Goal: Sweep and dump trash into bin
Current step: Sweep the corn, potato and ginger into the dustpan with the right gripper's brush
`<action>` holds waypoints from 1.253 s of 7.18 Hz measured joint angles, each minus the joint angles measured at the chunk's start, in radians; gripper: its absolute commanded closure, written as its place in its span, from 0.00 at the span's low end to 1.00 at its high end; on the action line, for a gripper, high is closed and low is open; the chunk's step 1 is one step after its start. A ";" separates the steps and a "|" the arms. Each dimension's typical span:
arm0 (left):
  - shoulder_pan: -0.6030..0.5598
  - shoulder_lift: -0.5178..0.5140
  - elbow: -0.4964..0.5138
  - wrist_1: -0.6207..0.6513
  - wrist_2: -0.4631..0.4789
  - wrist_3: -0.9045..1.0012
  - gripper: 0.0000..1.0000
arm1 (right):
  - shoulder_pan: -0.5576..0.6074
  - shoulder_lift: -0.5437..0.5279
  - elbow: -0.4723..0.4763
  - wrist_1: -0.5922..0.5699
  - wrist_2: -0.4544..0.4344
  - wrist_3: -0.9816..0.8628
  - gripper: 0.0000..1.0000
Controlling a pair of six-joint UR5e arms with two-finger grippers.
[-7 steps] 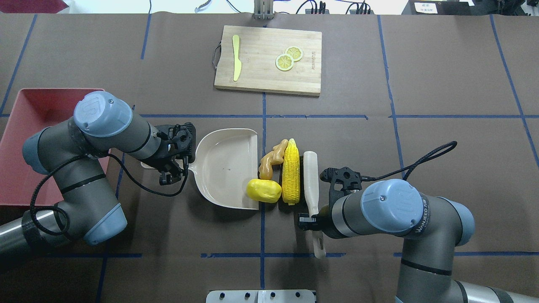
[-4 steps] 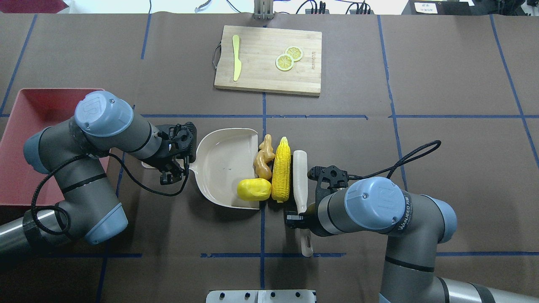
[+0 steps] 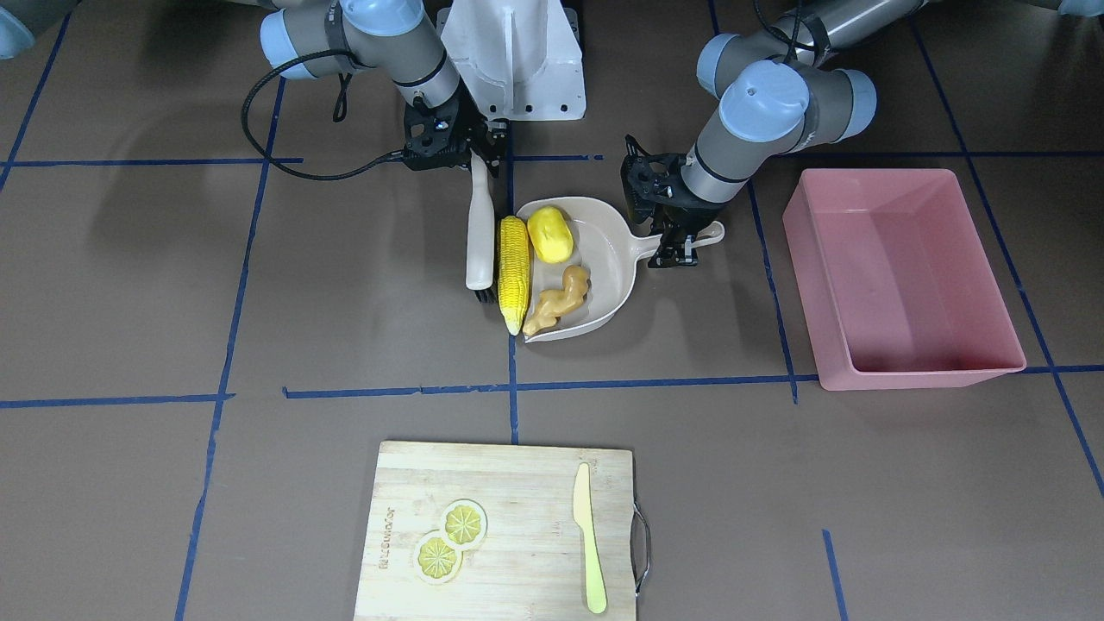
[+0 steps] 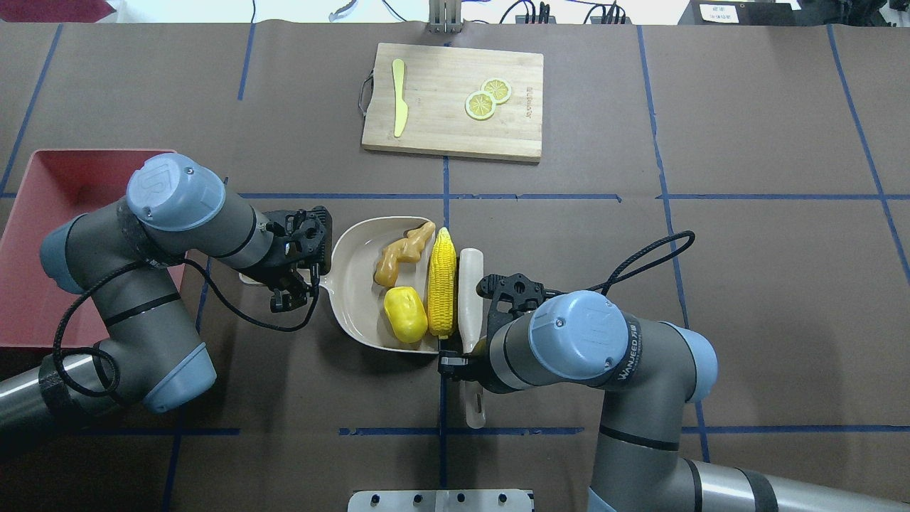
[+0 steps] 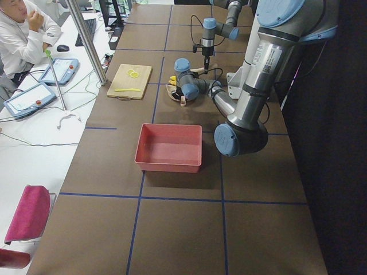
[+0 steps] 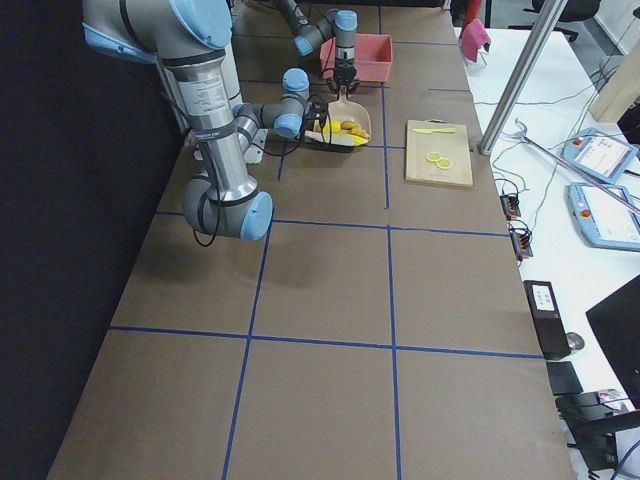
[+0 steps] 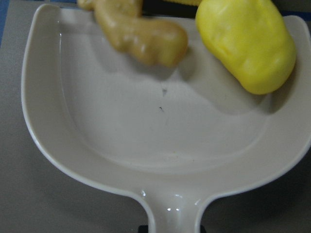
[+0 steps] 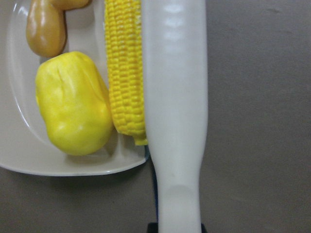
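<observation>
The beige dustpan [image 4: 359,284] lies flat on the table. My left gripper [image 4: 290,284] is shut on its handle. The tan ginger root [image 4: 402,254] and the yellow potato-like lump [image 4: 405,314] lie inside the pan, as the left wrist view shows for the ginger [image 7: 141,34] and the lump [image 7: 245,43]. The corn cob [image 4: 441,291] lies along the pan's open lip. My right gripper [image 4: 461,363] is shut on the handle of a white brush [image 4: 469,299], which presses against the corn [image 8: 124,73]. The pink bin [image 4: 35,235] stands at the far left, partly behind my left arm.
A wooden cutting board [image 4: 455,107] at the table's far side carries two lemon slices [image 4: 487,98] and a pale yellow-green knife [image 4: 399,107]. In the front-facing view the bin [image 3: 931,366] stands beyond the dustpan's handle [image 3: 707,235]. Blue tape lines cross the brown table.
My right gripper has swept the brush to the left. The ginger and the yellow lump have slid into the dustpan, and the corn has reached its lip. My left arm has not moved.
</observation>
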 measured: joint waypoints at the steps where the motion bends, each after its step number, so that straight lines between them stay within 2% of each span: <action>1: 0.000 0.000 0.000 0.000 0.000 0.000 0.94 | -0.001 0.036 -0.028 0.000 0.000 0.000 1.00; 3: 0.000 0.000 0.001 0.000 -0.001 0.000 0.94 | -0.006 0.083 -0.060 -0.001 0.000 0.004 1.00; 9: -0.001 -0.004 0.001 0.000 -0.002 -0.002 0.94 | -0.011 0.135 -0.097 0.002 0.000 -0.014 1.00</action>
